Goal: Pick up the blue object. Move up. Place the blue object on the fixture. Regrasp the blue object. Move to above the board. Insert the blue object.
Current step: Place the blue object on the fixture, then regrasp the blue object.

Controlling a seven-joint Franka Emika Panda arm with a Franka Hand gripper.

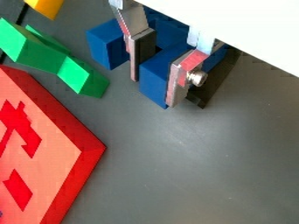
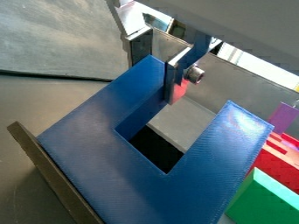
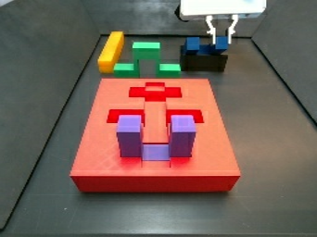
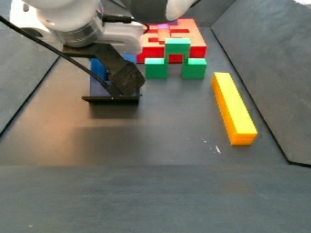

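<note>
The board was the largest item: a flat red slab on the dark tabletop, with a lilac U-shaped block already seated in one recess and a cross-shaped cut-out open behind it. You would have seen nothing blue in the board, so insertion was not yet done.

Behind the board lay the yellow bar and the green block, neither part of your task.

The fixture stood at the far right corner of the layout, well apart from the board. In a side view it appeared as a dark bracket on a base plate.

The blue object sat on the fixture, prongs apparently pointing up. In a wrist view it filled the frame as a U-shaped block.

The gripper was directly at the fixture. Its fingers straddled one prong of the blue object, and the pads appeared pressed against the prong, pinching it; contact on both faces could not be fully confirmed.

Judged from this layout, pickup and lift were complete, and the blue object was on the fixture, about to be released. Still remaining for you: regrasp the blue object, carry it to above the board, then insert it.
</note>
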